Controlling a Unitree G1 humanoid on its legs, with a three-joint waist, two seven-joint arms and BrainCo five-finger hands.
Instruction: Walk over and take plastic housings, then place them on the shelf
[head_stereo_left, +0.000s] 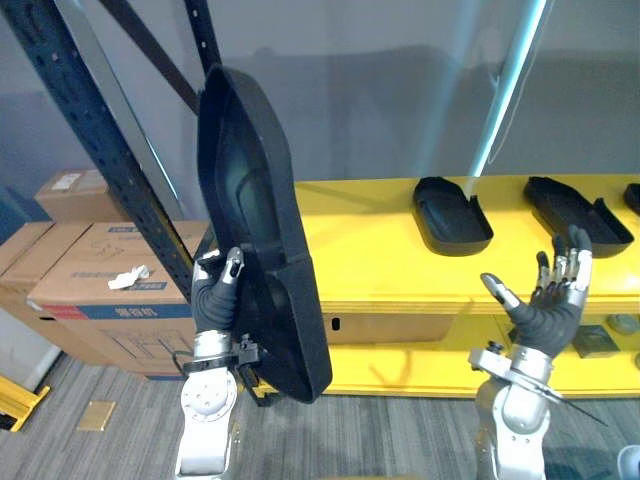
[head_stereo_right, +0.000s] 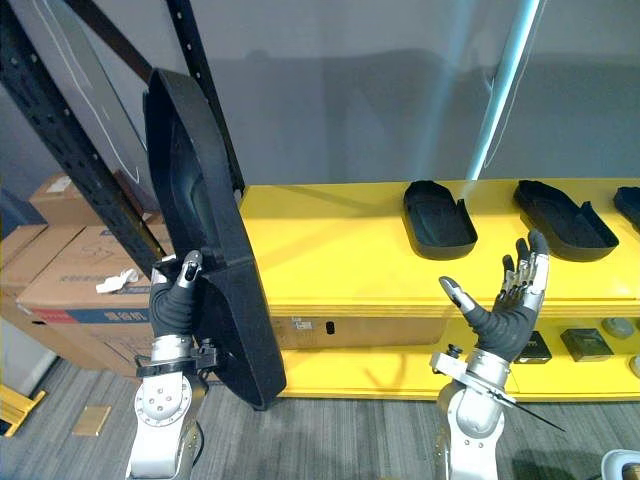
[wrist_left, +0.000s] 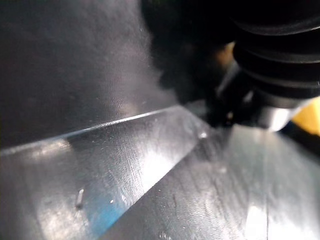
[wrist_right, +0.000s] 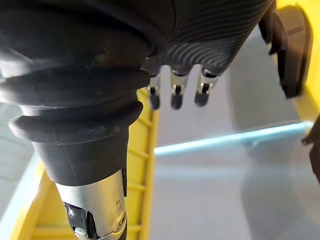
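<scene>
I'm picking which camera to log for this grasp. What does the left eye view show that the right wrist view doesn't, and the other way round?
Left eye view: the left robot hand curled round the edge of a big black housing held upright, with cardboard boxes and a dark rack post beside it.
Right wrist view: the thumb side of the right robot hand from very close, its fingers straight.
Both: that hand open and empty, the yellow shelf, a small housing lying on it, and a pale pole.
</scene>
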